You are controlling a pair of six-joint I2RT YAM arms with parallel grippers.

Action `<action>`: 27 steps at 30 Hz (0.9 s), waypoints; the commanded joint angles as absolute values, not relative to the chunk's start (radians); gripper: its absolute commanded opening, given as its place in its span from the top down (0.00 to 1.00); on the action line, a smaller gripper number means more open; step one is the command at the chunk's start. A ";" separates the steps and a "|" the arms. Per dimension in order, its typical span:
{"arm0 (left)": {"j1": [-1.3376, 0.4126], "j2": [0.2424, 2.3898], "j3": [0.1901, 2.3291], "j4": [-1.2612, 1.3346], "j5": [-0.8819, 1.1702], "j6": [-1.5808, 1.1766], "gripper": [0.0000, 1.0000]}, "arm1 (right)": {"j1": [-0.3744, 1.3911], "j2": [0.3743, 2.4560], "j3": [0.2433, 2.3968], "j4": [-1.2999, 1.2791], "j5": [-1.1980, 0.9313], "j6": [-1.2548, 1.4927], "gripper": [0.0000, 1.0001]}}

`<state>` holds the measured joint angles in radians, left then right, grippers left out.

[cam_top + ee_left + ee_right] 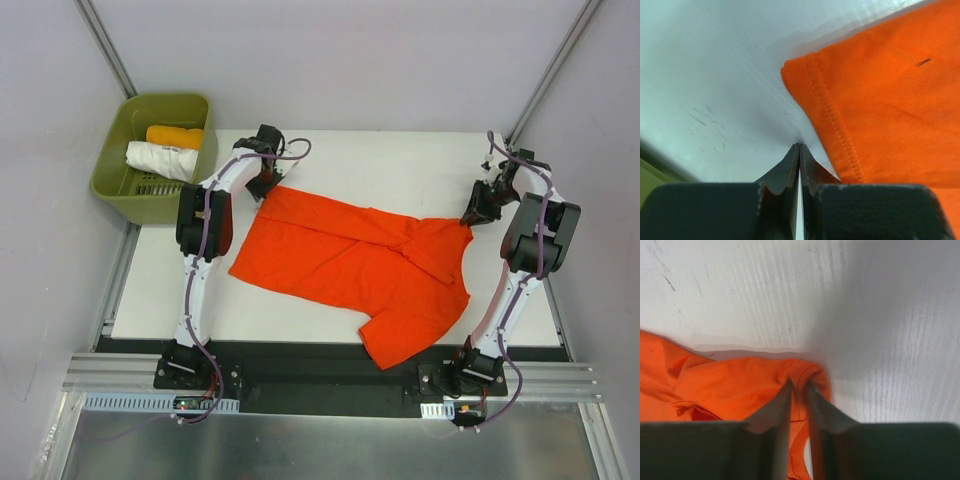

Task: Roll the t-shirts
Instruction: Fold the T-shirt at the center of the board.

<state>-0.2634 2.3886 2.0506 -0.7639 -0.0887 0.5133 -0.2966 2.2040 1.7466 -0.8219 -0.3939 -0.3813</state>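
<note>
Item 1. Bright red-orange short-sleeved t-shirt (340,265) of thin soft cloth. Lies on the white tabletop (400,165), spread slantwise from the far left toward the near right. It is mostly flat, with a creased fold running through its middle. One sleeve reaches down to the tabletop's near edge. A stitched hem runs along the corner seen in the left wrist view.

Item 2. Left hand (268,182). Low over the tabletop at the far-left corner of the t-shirt. Its two dark fingers (785,167) are pressed together with no gap at the tips. The hemmed corner lies just beside the right finger, and no cloth shows between the tips.

Item 3. Right hand (478,212). At the far-right corner of the t-shirt, near the tabletop's right side. Its fingers (771,410) stand only narrowly apart, pinching a small puckered fold of the hem between the tips. The cloth bunches up around them.

Item 4. Olive-green plastic bin (118,190). Sits off the tabletop's far-left corner, well apart from the t-shirt. It holds two rolled pieces of cloth side by side: a yellow-orange cloth roll (175,136) on the far side and a white cloth roll (160,160) nearer.
</note>
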 commanded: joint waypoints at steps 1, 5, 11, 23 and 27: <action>-0.276 2.330 2.120 -0.778 -0.075 0.443 0.88 | -0.293 2.152 1.786 -0.827 -0.390 -0.365 0.68; -0.282 2.333 2.189 -0.778 -0.037 0.396 0.64 | -0.290 2.145 1.770 -0.824 -0.387 -0.364 0.63; -0.287 2.355 2.214 -0.784 0.061 0.370 0.76 | -0.282 2.143 1.767 -0.828 -0.382 -0.376 0.65; -0.305 2.490 2.240 -0.798 0.006 0.359 0.80 | -0.262 2.175 1.772 -0.827 -0.341 -0.410 0.69; -0.305 2.503 2.186 -0.796 -0.104 0.351 0.82 | -0.264 2.186 1.786 -0.822 -0.290 -0.417 0.91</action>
<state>-0.3073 2.4798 2.2177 -0.7700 0.0154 0.3767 -0.2691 2.2040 1.7466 -0.8177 -0.3481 -0.4057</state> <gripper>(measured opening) 0.193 0.179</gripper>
